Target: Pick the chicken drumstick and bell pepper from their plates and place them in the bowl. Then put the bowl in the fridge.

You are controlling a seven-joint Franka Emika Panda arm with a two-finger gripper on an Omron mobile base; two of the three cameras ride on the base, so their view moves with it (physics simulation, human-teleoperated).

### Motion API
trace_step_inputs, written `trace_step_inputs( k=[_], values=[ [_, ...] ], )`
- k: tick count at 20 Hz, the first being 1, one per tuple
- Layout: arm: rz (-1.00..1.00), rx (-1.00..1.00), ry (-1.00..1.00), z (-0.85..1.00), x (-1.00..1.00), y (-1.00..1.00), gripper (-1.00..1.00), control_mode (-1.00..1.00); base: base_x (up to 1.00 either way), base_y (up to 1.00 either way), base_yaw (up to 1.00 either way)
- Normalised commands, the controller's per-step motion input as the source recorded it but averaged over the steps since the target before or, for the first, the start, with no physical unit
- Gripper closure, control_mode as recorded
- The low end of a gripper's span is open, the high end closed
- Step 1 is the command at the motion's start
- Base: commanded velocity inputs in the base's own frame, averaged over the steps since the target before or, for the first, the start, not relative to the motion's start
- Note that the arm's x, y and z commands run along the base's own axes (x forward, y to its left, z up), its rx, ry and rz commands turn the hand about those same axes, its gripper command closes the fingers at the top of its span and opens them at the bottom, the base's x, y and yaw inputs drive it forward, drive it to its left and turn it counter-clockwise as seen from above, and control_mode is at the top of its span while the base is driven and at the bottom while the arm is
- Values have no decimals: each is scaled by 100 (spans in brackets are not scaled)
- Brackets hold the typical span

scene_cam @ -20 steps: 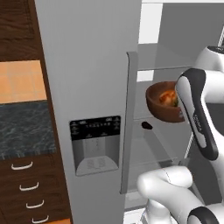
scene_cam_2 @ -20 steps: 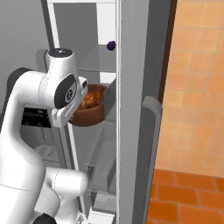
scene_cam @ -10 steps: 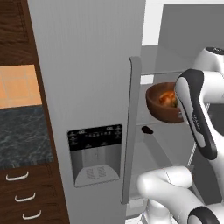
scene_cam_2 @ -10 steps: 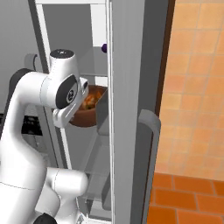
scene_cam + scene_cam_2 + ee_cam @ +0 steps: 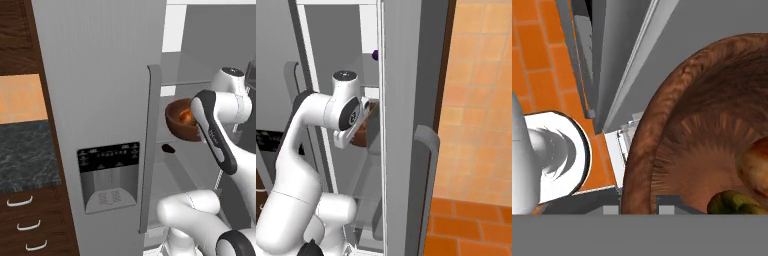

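Since earlier both base views have shifted as a whole, so the base has moved: the tall grey stainless-steel fridge [image 5: 100, 100] now fills more of the left base view and the dark wooden cabinets [image 5: 15, 30] have slid toward its left edge. The deep round dark brown wooden bowl [image 5: 181, 120] is held up inside the open fridge, at the front edge of a clear shelf [image 5: 190, 75] zone, just right of the long vertical door handle [image 5: 150, 150]. The two-finger gripper [image 5: 638, 202] is closed narrowly over the bowl's rim, one dark fingertip [image 5: 674, 201] inside the wall and one outside. In the bowl lie the orange-brown roasted chicken drumstick [image 5: 756, 167] and the green bell pepper [image 5: 732, 202], touching each other near the bowl's bottom. A small dark object [image 5: 168, 148] sits on the shelf below the bowl.
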Motion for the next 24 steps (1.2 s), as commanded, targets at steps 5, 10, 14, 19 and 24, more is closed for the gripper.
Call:
trace_step_inputs(
  k=[5,10,14,19,24],
  values=[
    [-1,0,-13,-30,40,-2,100,-100,0,0,0],
    [0,0,-5,-34,21,-12,100,-100,0,0,0],
    [0,0,0,-14,43,-7,100,-100,0,0,0],
    [0,0,0,-14,62,-3,100,-100,0,0,0],
    [0,0,-1,-33,36,-3,100,-100,0,0,0]
  ],
)
